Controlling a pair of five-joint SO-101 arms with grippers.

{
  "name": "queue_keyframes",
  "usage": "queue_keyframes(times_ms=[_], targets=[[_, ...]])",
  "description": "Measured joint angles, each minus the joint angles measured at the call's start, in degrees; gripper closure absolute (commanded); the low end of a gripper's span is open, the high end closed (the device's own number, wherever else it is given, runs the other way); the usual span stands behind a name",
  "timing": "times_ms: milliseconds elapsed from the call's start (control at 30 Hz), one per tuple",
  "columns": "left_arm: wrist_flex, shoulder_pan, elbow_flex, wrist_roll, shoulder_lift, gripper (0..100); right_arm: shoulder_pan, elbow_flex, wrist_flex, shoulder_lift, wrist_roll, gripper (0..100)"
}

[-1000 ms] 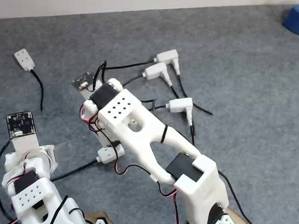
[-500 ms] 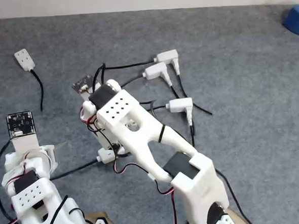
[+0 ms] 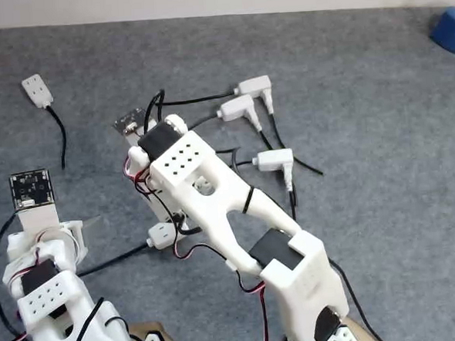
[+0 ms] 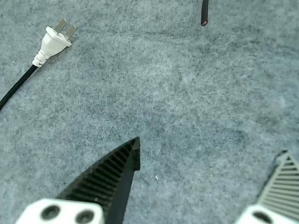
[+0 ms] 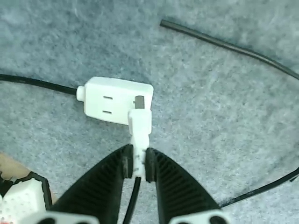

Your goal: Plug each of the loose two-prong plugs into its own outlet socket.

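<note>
Plug (image 5: 140, 123), white and two-pronged, pinched at its cord end between the black fingers (image 5: 110, 175) of the right gripper (image 5: 136, 163). Prong end lying against a white outlet socket (image 5: 117, 100), just beside the two slots on its face, not seated in them. Same socket (image 3: 162, 235) at lower centre-left of the high view, on grey carpet (image 3: 379, 130), partly under the right arm. Left gripper (image 4: 209, 147) spread wide, grasping nothing, hanging over bare carpet. Near it, a second loose plug (image 4: 53, 41) on a black cord, well apart from both fingers. Cluster of white connectors (image 3: 237, 106) with black cords at upper centre of the high view.
</note>
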Motion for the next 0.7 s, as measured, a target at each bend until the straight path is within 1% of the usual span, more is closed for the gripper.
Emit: queue_keyframes(times_ms=[133, 433, 567, 700], targets=[[-0.18, 0.00, 0.00, 0.00, 0.00, 59, 0.00, 2.11, 0.09, -0.53, 1.49, 99.1], [-0.18, 0.00, 0.00, 0.00, 0.00, 59, -0.35, 5.10, 0.09, -5.71, 1.67, 99.1], [-0.18, 0.00, 0.00, 0.00, 0.00, 59, -1.93, 6.95, 0.09, -5.98, 1.93, 99.1], [-0.18, 0.00, 0.00, 0.00, 0.00, 59, -2.02, 8.88, 0.09, -5.98, 1.93, 99.1]])
